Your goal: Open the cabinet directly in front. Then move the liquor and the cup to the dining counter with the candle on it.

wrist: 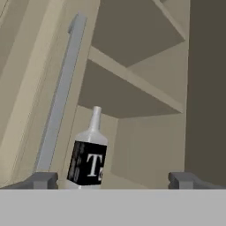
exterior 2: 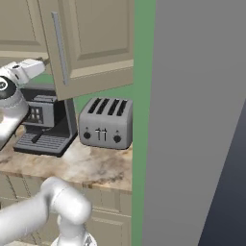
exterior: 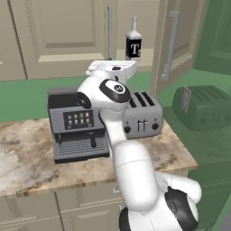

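Wide-open end effector (wrist: 113,180) faces the liquor (wrist: 88,160) in the cabinet (wrist: 132,110); I would centre on its body, then close gently.

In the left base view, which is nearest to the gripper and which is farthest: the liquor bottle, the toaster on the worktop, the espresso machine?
1. The liquor: just beyond the open gripper, up and to its right, inside the cabinet.
2. The toaster: below the gripper, on the right part of the worktop.
3. The espresso machine: below and to the left. It is nearly as close as the toaster, so I cannot rank these two firmly.
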Tool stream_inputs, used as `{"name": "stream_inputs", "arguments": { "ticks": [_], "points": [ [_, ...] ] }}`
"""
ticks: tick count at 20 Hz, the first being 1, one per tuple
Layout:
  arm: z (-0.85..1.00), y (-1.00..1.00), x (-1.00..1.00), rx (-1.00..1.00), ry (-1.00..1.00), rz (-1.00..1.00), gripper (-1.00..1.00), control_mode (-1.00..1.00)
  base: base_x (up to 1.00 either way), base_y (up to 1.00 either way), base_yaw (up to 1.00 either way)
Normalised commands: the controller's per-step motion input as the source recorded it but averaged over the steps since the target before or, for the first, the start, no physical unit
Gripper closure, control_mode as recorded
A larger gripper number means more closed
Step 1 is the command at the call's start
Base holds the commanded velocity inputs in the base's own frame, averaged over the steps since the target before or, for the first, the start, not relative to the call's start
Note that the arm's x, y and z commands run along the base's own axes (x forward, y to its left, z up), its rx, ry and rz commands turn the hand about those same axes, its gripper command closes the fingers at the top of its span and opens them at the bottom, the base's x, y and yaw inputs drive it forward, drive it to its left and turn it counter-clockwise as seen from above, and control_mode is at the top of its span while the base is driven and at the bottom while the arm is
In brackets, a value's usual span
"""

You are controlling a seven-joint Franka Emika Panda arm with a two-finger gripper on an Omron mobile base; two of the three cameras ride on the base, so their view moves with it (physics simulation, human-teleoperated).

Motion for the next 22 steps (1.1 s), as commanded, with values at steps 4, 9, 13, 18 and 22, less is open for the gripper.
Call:
{"name": "stream_inputs", "arguments": {
  "ticks": [4,9,13,18,22],
  "points": [
    [0.00,-0.51,0.75,0.02,0.18,-0.07,-1.00,-1.00,0.00,0.00,0.00],
    [0.00,-0.98,0.05,0.15,0.08,-0.13,-1.00,-1.00,0.00,0.00,0.00],
    [0.00,-1.00,-0.41,0.22,0.02,-0.18,-1.00,-1.00,0.00,0.00,0.00],
    [0.00,-1.00,-0.73,0.27,0.01,-0.24,-1.00,-1.00,0.00,0.00,0.00],
    [0.00,-1.00,-0.84,0.27,0.00,-0.24,-1.00,-1.00,0.00,0.00,0.00]
  ]
}}
